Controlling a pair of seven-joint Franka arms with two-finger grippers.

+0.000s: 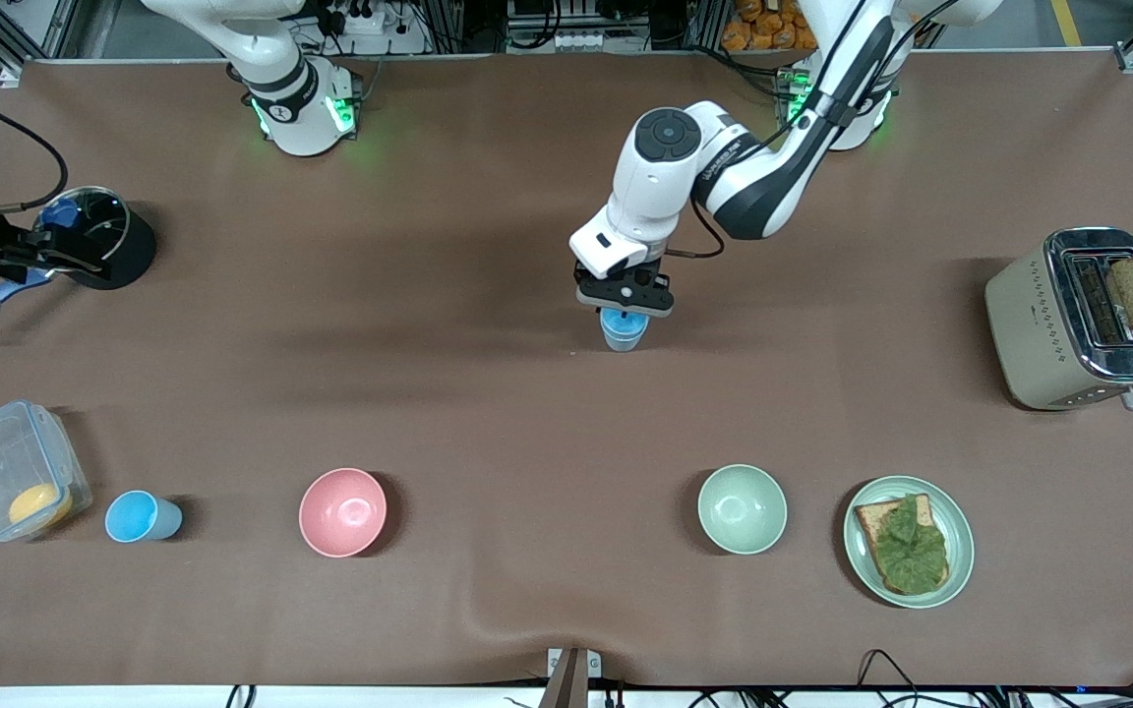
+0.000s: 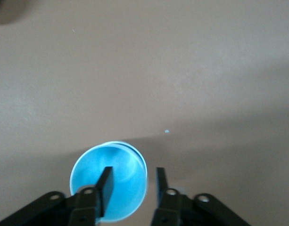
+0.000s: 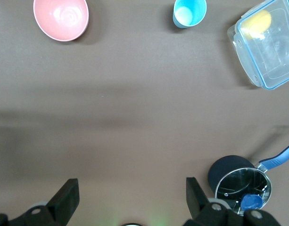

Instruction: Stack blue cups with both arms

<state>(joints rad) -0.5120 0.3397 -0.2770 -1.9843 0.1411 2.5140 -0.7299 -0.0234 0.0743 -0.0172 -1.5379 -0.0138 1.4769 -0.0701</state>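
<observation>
Brown table [image 1: 488,324] with two white arms based along its top edge and dishes scattered across it.

The left gripper [image 1: 625,307] hangs at mid-table right over two nested blue cups [image 1: 623,331]; in the left wrist view one finger [image 2: 104,187] sits inside the top cup [image 2: 109,186] and the other outside its rim, with a gap to the wall, so the claw is parted rather than clamped. A third blue cup [image 1: 142,516] stands near the front edge, between a clear lidded container [image 1: 16,470] and a pink bowl [image 1: 342,511]. A pale green bowl [image 1: 742,508] sits beside a plate [image 1: 960,536] of leaf-topped bread. The right arm waits high up, the right gripper [image 3: 130,200] spread wide above bare cloth near a lidded pot [image 3: 241,183].
</observation>
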